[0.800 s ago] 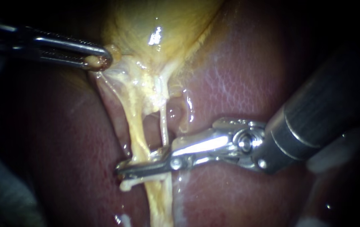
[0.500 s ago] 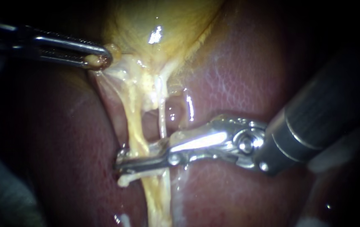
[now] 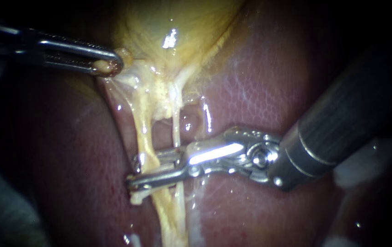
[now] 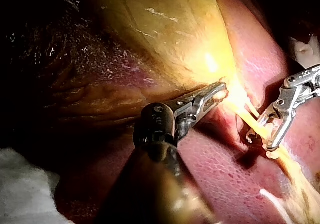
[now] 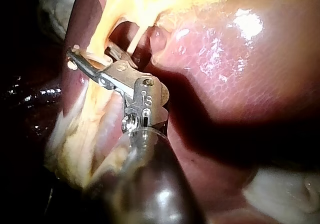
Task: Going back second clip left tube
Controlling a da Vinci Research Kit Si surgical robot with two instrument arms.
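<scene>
My left instrument (image 3: 110, 67) reaches in nearly level, its jaws clamped on the gallbladder's (image 3: 182, 23) edge. My right instrument (image 3: 142, 170) slants in below the gallbladder, its jaws standing apart.

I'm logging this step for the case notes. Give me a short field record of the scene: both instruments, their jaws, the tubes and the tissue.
left instrument: enters from the left; jaws shut on the gallbladder at its lower edge
right instrument: enters from the right; jaws open with a gap showing, the left tube between them
left tube: thick, yellow, runs down from the gallbladder
second tube: thin, pale, beside the left tube
liver: red-brown, glistening, under both tubes
</scene>
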